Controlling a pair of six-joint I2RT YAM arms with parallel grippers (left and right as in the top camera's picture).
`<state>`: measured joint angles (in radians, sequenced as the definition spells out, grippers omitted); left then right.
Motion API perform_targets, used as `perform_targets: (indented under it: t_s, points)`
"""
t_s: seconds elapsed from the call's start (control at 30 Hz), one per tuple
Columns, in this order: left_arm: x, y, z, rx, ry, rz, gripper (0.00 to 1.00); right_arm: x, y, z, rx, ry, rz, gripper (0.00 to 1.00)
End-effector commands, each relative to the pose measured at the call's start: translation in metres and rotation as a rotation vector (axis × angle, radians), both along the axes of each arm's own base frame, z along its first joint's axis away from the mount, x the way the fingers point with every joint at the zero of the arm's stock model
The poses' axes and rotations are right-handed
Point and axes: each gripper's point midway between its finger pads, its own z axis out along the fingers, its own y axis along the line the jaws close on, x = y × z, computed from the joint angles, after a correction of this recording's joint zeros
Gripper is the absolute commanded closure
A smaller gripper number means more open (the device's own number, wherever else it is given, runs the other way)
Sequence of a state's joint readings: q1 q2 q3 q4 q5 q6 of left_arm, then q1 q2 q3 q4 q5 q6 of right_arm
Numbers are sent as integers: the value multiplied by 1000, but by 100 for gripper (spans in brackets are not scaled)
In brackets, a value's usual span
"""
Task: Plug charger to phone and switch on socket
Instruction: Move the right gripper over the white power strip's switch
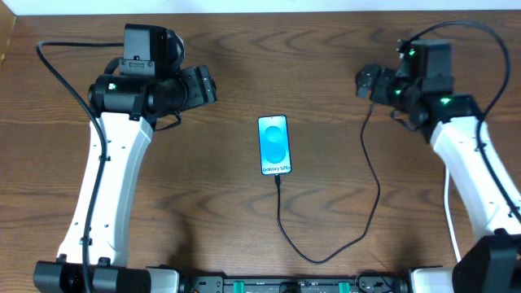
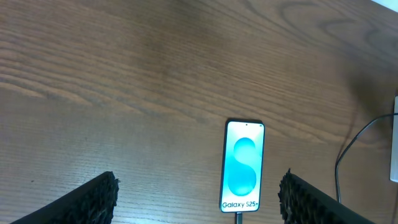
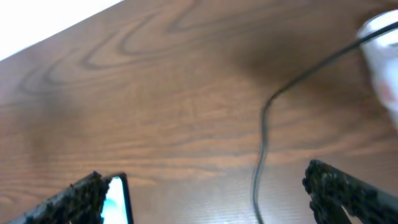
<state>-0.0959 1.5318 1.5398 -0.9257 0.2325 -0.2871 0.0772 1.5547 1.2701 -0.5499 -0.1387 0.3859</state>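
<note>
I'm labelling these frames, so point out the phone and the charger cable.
phone (image 1: 273, 145), overhead view, middle of its lit screen.
charger cable (image 1: 378, 191), overhead view, midway along the black run right of the phone.

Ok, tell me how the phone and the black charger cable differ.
The phone is a flat rectangle with a bright cyan screen; the charger cable is thin and black. The phone lies straight; the charger cable sweeps in a wide loop. Both rest on the table, meeting at the phone's lower edge.
</note>
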Motion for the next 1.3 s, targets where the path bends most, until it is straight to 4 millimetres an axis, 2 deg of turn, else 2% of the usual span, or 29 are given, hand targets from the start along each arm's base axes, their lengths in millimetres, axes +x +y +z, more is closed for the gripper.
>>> perform_targets:
  t_s: [0.0, 0.13, 0.23, 0.27, 0.33, 0.37, 0.5, 0.67, 0.87, 1.0, 1.27]
  points:
    - [-1, 1, 6, 14, -16, -7, 17, 10, -26, 57, -51, -90, -14, 1]
    - [-1, 1, 6, 14, -16, -7, 17, 6, -55, 88, -71, -99, -51, 1]
    - [-1, 1, 6, 14, -16, -7, 17, 3, -82, 108, -110, -116, -79, 1]
    - [-1, 1, 6, 13, -16, -7, 17, 1, -97, 114, -134, -127, -92, 1]
    - [-1, 1, 6, 14, -16, -7, 17, 1, -112, 117, -155, -136, -109, 1]
    - [-1, 1, 6, 14, -16, -7, 17, 0, -130, 117, -164, -137, -134, 1]
    - [-1, 1, 6, 14, -16, -7, 17, -2, -158, 108, -129, -127, -129, 1]
    - [-1, 1, 6, 14, -16, -7, 17, 0, -184, 85, -16, -97, -97, 1]
    - [-1, 1, 6, 14, -16, -7, 17, 4, -204, 40, 24, 17, -21, 1]
    - [-1, 1, 6, 14, -16, -7, 17, 9, -199, 6, 49, 80, 83, 1]
    - [-1, 1, 6, 14, -16, -7, 17, 29, -196, -56, 103, 161, 109, 1]
